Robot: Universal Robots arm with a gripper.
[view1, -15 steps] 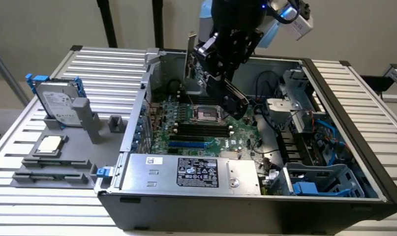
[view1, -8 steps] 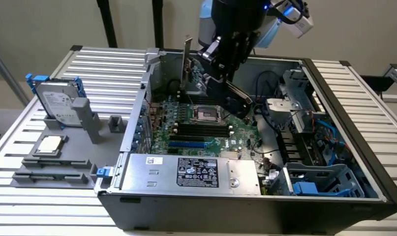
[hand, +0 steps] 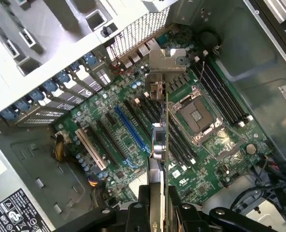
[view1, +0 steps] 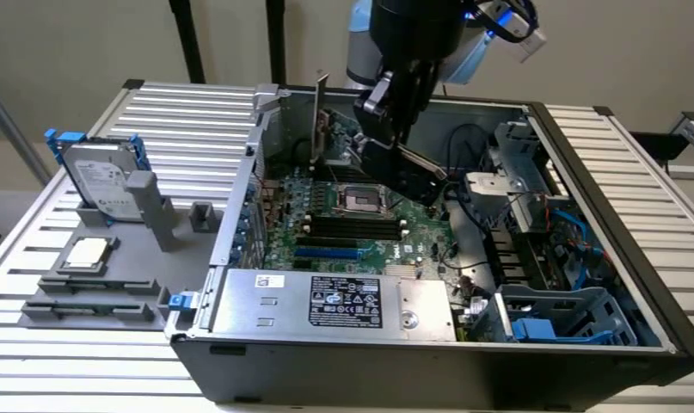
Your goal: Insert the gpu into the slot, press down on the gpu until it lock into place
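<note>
My gripper [view1: 383,116] hangs over the open computer case and is shut on the gpu [view1: 407,172], a thin card held on edge and tilted above the motherboard. In the wrist view the gpu [hand: 161,145] runs edge-on away from my gripper [hand: 162,210], its silver bracket [hand: 167,60] at the far end. The blue slot [hand: 131,128] lies on the board just beside the card's line, apart from it. In the exterior view the blue slot [view1: 329,254] sits near the front of the board, well below the card.
The CPU socket [hand: 196,116] and black memory slots [hand: 220,92] lie on the card's other side. A power supply [view1: 323,301] fills the case front; cables and a drive cage [view1: 553,318] sit on the exterior view's right. A hard drive with blue rails [view1: 100,185] stands outside.
</note>
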